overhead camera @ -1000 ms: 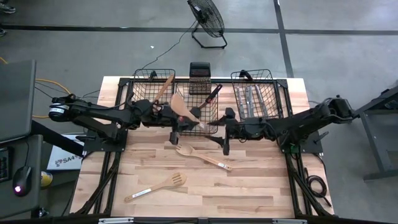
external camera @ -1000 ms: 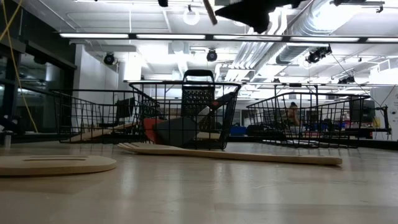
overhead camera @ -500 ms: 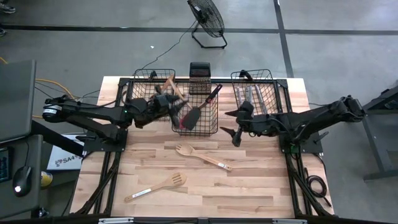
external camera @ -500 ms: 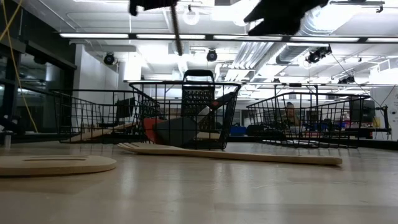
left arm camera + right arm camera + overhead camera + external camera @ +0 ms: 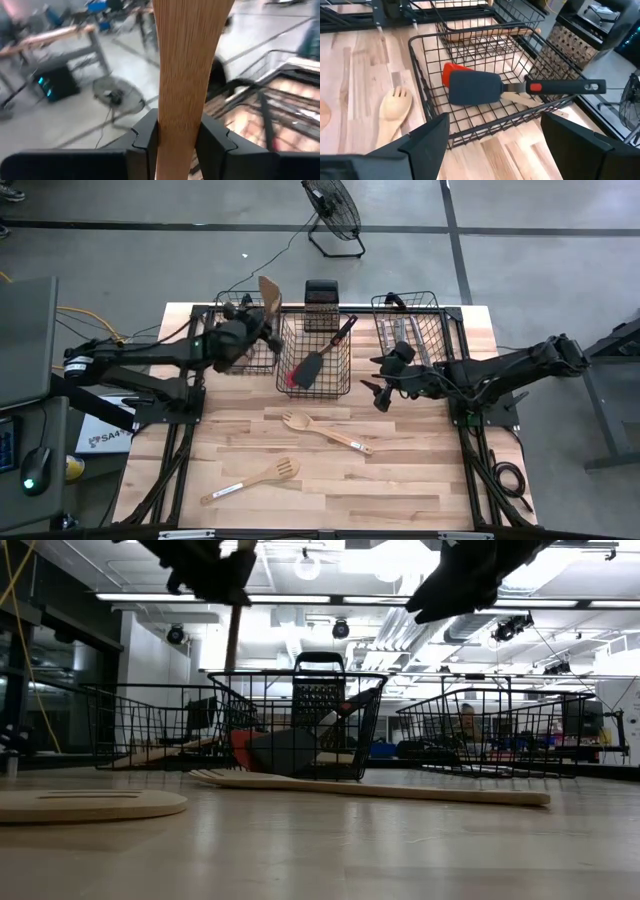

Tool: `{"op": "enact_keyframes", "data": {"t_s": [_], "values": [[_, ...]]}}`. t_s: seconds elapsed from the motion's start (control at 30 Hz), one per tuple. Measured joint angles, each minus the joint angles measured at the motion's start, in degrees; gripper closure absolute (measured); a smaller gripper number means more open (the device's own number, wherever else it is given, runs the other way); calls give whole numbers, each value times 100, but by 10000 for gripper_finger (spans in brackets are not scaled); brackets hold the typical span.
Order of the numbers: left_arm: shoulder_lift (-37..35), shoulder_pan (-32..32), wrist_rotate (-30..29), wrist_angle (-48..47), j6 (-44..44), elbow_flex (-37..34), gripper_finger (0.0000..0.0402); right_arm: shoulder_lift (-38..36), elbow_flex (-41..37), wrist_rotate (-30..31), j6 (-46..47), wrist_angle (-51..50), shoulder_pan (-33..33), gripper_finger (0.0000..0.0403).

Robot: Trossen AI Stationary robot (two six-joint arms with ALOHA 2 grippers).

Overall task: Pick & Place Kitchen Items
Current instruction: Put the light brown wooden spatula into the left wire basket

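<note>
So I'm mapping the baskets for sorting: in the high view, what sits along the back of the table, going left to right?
Left wire basket → middle wire basket holding the black spatula → right wire basket holding silver cutlery.

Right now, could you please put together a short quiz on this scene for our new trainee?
1. True or false: the left hand holds a wooden spatula.
2. How many wooden utensils lie on the bare table?
3. Which basket holds the black spatula: A left, B middle, C right?

Key: 1 true. 2 two: the wooden fork and the slotted wooden spatula. 3 B, the middle basket. The right hand is open and empty.
</note>
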Motion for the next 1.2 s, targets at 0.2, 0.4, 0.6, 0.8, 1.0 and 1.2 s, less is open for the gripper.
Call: {"op": "enact_keyframes", "data": {"t_s": [0.2,0.4,0.6,0.8,1.0,1.2], "values": [[59,890,680,-1788,-899,466,311,0,0,-2,18,-168,-105,96],[96,1695,1492,-3075,-1812,663,311,0,0,-19,18,-300,-216,96],[198,2204,1877,-3653,-1967,661,311,0,0,-50,18,-295,-312,96],[439,2655,2487,-3804,-1838,658,311,0,0,-66,13,-294,-360,96],[848,3172,3197,-4111,-1846,658,311,2,0,-72,13,-296,-365,96],[1241,3394,3524,-4288,-1838,658,311,2,0,-76,13,-346,-365,96]]}}
